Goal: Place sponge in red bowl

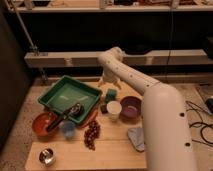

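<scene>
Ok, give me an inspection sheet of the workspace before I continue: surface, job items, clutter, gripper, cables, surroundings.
Surface: wooden table, crowded.
Job's things: sponge on the table between green tray and purple bowl, not in the red bowl; a dark utensil lies across that bowl.
Clutter: white cup, blue cup, grapes, metal bowl, grey pad.
Gripper: gripper just above the sponge.
Cables: dark cables on the floor, right of the table.
Surroundings: shelving behind.

Gripper (109, 79) near sponge (111, 94) blurred; arm (150, 95) hides grey pad (134, 138) edge.
</scene>
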`<state>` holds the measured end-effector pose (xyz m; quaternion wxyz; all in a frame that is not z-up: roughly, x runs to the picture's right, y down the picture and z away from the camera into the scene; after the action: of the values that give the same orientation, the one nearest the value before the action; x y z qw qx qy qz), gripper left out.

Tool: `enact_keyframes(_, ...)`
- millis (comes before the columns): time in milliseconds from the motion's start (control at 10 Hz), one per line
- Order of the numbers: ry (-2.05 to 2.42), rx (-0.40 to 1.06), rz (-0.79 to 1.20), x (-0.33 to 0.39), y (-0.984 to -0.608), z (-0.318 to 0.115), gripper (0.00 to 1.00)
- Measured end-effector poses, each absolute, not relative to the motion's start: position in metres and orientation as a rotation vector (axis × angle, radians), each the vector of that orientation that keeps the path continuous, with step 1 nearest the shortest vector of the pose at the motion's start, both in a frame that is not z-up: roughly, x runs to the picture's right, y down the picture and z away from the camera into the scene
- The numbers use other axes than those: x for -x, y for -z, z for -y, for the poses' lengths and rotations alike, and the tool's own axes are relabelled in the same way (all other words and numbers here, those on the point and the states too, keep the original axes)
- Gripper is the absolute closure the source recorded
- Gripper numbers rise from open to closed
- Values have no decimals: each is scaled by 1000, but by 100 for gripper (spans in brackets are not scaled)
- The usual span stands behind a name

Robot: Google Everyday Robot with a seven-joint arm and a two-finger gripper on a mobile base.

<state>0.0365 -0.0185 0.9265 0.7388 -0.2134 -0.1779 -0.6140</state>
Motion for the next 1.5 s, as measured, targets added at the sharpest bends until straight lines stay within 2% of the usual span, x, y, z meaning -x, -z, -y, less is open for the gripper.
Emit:
enact_keyframes(600,1285,465,367,-44,-936,19,20)
enact_keyframes(800,1270,437,404,-50,-940,21,20)
enact_keyframes(1500,1307,488,511,-54,-961,0,20)
